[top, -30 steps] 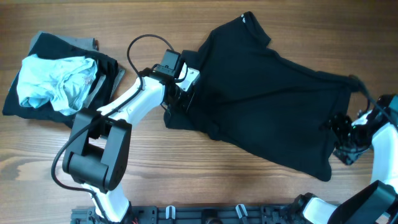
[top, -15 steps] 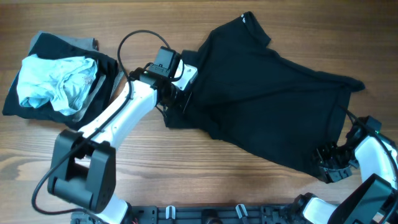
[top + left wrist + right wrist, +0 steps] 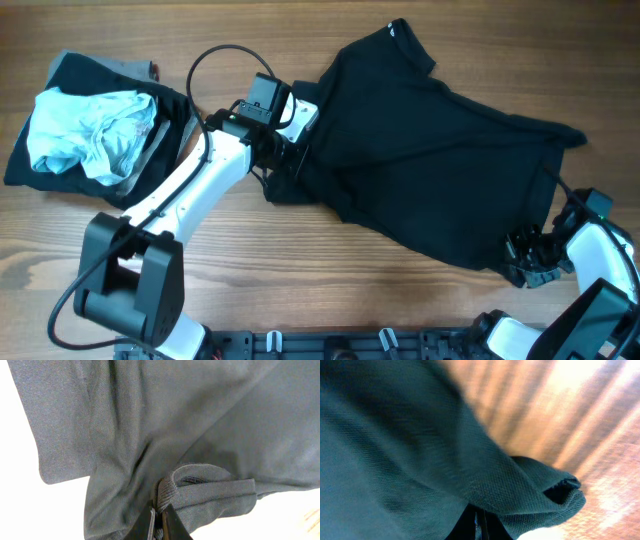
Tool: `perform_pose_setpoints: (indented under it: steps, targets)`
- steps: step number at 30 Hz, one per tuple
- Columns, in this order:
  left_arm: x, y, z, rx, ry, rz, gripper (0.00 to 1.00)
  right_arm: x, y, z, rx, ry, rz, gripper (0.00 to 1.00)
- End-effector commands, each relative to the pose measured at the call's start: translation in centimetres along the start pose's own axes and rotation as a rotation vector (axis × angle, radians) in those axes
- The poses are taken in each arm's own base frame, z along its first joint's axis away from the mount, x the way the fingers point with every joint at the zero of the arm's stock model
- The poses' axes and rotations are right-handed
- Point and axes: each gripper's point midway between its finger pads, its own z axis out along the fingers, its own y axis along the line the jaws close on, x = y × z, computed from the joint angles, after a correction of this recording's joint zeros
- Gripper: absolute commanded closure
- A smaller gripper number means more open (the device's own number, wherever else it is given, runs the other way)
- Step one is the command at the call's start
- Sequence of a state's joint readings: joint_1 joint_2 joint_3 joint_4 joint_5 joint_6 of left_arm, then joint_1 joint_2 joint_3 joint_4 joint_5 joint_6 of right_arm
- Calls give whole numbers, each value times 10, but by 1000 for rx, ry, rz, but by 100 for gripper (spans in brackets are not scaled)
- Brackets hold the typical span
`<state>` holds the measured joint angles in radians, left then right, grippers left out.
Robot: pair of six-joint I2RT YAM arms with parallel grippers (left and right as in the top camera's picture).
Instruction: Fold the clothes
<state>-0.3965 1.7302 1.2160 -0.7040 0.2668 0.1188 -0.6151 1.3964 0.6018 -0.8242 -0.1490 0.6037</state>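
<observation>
Since a second ago my right arm has swung down along the black shirt [image 3: 430, 160], from its right-hand edge to its lower right corner, and the far right corner now lies flat on the bench [image 3: 300, 290]. My left arm has raised its gripper a little; its grip has stayed at the shirt's left edge.

The shirt lies spread over the bench, wrinkled, with its long axis running from that left edge down toward the lower right corner. My left fingers [image 3: 283, 163] sit at the shirt's left end. The left wrist view shows them pressed together on a rolled band of the cloth, with the rest of the fabric spreading away beyond the tips. My right fingers [image 3: 527, 262] are at the opposite end. In the right wrist view they are nearly together under a draped fold, so I judge them clamped on that corner, though the blur leaves some doubt.

So I hold the shirt at both ends of its long axis, and the body of it lies between my arms. A fold would most likely bring one end over toward the other. The right arm holds the freer corner, and I judge it the better placed to carry cloth across.

Well to the left of the shirt, a crumpled light blue garment [image 3: 85, 130] rests on a dark pile [image 3: 25, 165], untouched.
</observation>
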Motion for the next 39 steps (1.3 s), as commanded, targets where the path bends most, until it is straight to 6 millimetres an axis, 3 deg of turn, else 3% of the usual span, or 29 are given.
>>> perform_pose_setpoints:
  steps: [1,5,6,8,9,11,14,16,18,21,22,25,30,33,36,39]
  targets:
    - [-11,-5,-31,-13,-81,16,96,-14,28,-30,-98,-36,-62,96]
    - [-25,0,-68,-54,-190,-24,96,-29,45,-64,-137,-90,-110,93]
    - [-28,-1,-74,-56,-211,-21,96,-31,48,-67,-144,-98,-132,82]
    - [-31,-1,-81,-61,-237,-15,96,-32,50,-69,-151,-101,-139,41]
    - [-32,-2,-82,-61,-241,-14,96,-31,49,-68,-150,-96,-135,32]
    - [-32,-1,-81,-60,-239,-15,96,-24,44,-64,-133,-69,-126,27]
    - [-31,-1,-79,-59,-234,-15,96,-12,27,-45,-78,-28,-72,33]
    - [-34,-1,-78,-60,-241,-12,96,-2,19,-29,-70,2,-31,52]
    - [-36,-1,-77,-60,-249,-10,96,1,15,-19,-70,6,-26,60]
    - [-38,0,-77,-60,-256,-9,96,-17,25,-10,-128,-84,-25,92]
    - [-38,0,-77,-60,-257,-9,96,-22,28,-6,-146,-109,-22,96]
    - [-38,0,-77,-60,-254,-9,96,-26,27,5,-153,-122,52,96]
    - [-42,0,-78,-61,-272,-5,96,-48,31,37,-167,-159,164,96]
    - [-53,0,-81,-63,-316,7,96,-73,68,51,-329,-181,128,96]
    - [-64,-1,-85,-65,-364,19,96,-93,116,30,-530,-235,-57,95]
    - [-68,-1,-87,-65,-382,24,96,-98,153,-13,-678,-260,-223,84]
